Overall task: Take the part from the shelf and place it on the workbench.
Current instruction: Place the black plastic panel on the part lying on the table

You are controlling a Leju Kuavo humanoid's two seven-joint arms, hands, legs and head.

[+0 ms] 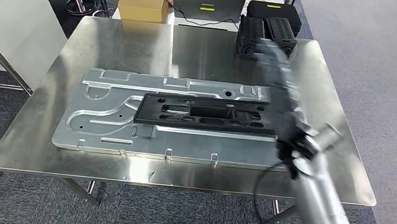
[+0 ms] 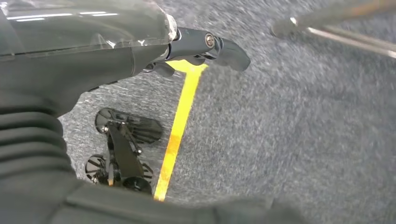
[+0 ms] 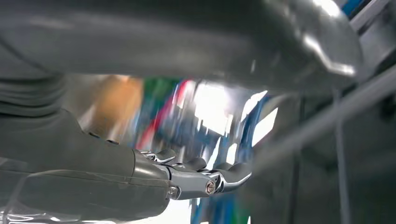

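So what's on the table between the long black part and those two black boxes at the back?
In the head view, the top edge of the silver stamped plate, then bare shiny workbench up to the black boxes. The black part lies on that plate.

- Head view: bright, even light, with soft glare on the steel workbench (image 1: 110,39).
- The right hand (image 1: 276,70) is motion-blurred.
- Right wrist view: backlit and smeared beyond the fingers (image 3: 224,175).

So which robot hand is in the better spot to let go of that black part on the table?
The right hand, probably. It reaches over the workbench next to the black part, which lies on the silver panel. The left hand hangs down over the carpet, away from the bench.
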